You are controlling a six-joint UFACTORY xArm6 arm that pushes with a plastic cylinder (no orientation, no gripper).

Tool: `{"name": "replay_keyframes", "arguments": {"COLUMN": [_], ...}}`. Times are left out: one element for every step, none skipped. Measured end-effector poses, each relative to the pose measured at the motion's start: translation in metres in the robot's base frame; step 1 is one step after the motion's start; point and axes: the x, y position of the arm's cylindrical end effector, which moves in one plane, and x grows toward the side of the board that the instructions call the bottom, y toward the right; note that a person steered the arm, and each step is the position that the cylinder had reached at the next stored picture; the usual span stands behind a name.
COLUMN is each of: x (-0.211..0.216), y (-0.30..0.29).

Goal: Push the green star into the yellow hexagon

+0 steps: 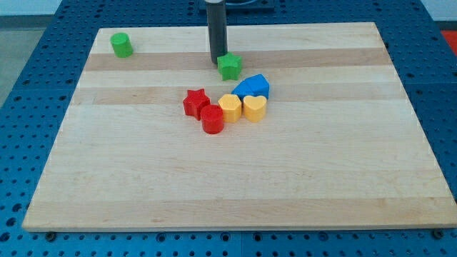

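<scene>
The green star (230, 66) lies on the wooden board a little above the cluster in the middle. My tip (217, 60) stands just to the star's upper left, touching or nearly touching it. The yellow hexagon (230, 107) lies below the star, in the cluster, with a small gap of bare board between them. A yellow heart-shaped block (255, 107) sits right beside the hexagon on its right.
A blue block (252, 87) lies just below and right of the star, above the yellow blocks. A red star (196, 102) and a red cylinder (212, 119) sit left of the hexagon. A green cylinder (121, 45) stands at the board's (143, 178) top left corner.
</scene>
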Motion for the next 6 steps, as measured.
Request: {"name": "replay_keyframes", "arguments": {"x": [0.007, 0.004, -0.006, -0.006, 0.001, 0.010], "y": [0.001, 0.007, 0.039, 0.060, 0.064, 0.063]}}
